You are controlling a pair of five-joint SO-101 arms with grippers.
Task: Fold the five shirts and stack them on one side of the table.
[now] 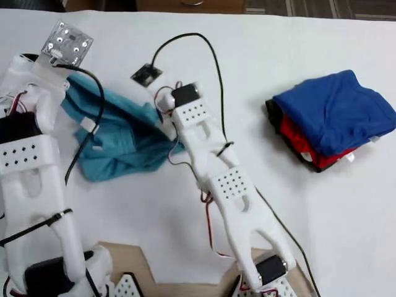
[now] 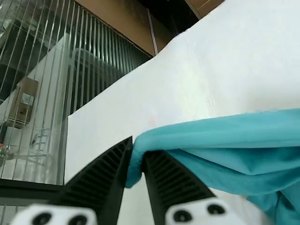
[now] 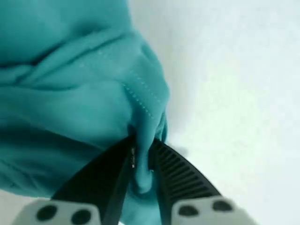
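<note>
Up close, both pincers are at work. Our left pincer (image 2: 137, 150) is pressed together on a folded edge of the teal shirt (image 2: 225, 140), with a lip of cloth poking out between the jaws. Our right pincer (image 3: 143, 145) is nipped onto a stitched hem of that same shirt, fabric bunched thick in its bite.

Pulling back to the high view, we see the teal shirt (image 1: 124, 145) lying rumpled on the white worktop (image 1: 278, 43) between our two arms. The left arm is at its far corner and the right arm is at its opposite edge.

Farther off, on the right side and well apart from it, sits the pile: a blue shirt (image 1: 337, 111) on top, a red shirt (image 1: 297, 139) under it and a dark shirt (image 1: 272, 111) peeking out at the bottom.

We reckon this cloth is light, soft and thoroughly limp, so it will sag and crease wherever it isn't held. Hems and corners look like the best holds, since the doubled seam gives the jaws something to bite. A single thin layer could well slide free under tension.
</note>
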